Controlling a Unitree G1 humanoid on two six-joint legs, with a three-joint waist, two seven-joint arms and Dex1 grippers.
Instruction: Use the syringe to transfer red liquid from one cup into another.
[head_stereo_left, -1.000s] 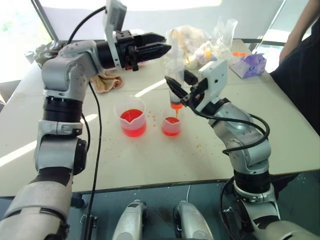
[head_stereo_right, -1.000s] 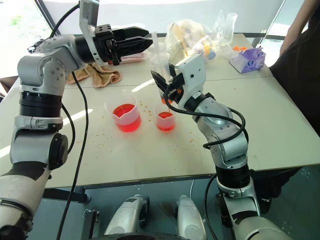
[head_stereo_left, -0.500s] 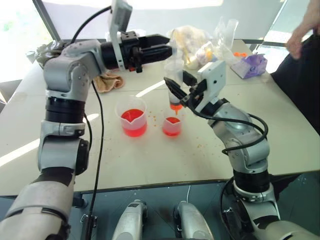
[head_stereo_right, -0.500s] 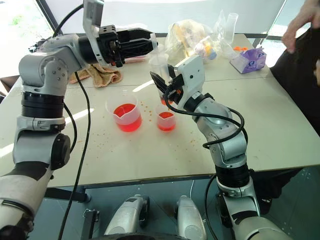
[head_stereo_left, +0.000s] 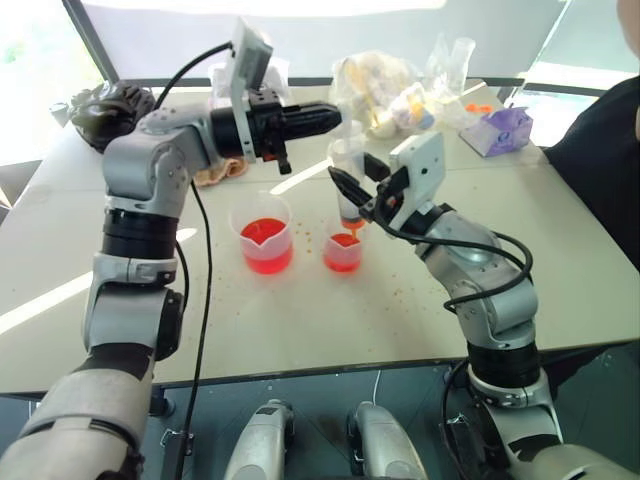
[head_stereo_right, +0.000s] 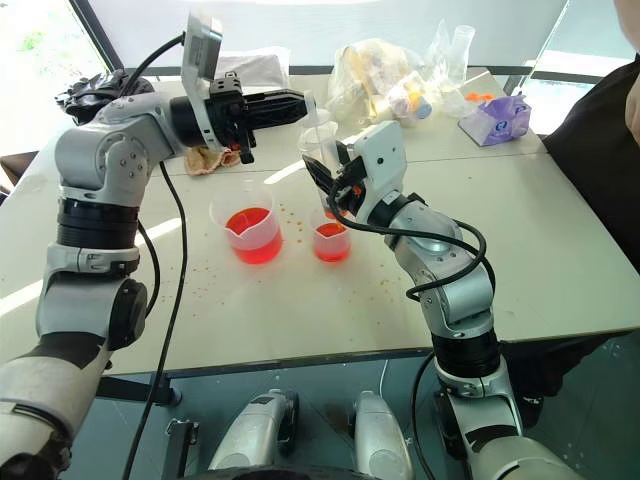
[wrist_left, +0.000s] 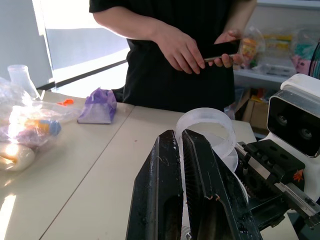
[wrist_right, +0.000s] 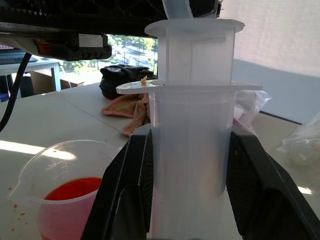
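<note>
Large clear plastic syringe (head_stereo_left: 348, 185): upright over smaller clear cup (head_stereo_left: 342, 251), clamped by right gripper (wrist_right: 185, 200); left gripper (wrist_left: 186, 200) closed, apparently pinching its plunger ring.

A pale table (head_stereo_left: 560, 250) carries two clear cups near its middle: the larger spouted cup (head_stereo_left: 264, 236) on the left and the smaller cup (head_stereo_left: 343, 251) just right of it, both holding red liquid (head_stereo_left: 265, 238). Orange droplets (head_stereo_left: 312, 236) speckle the surface around them. Far back lie a crumpled cloth (head_stereo_left: 218, 168), plastic bags (head_stereo_left: 385, 85) and a purple packet (head_stereo_left: 498, 130).
</note>
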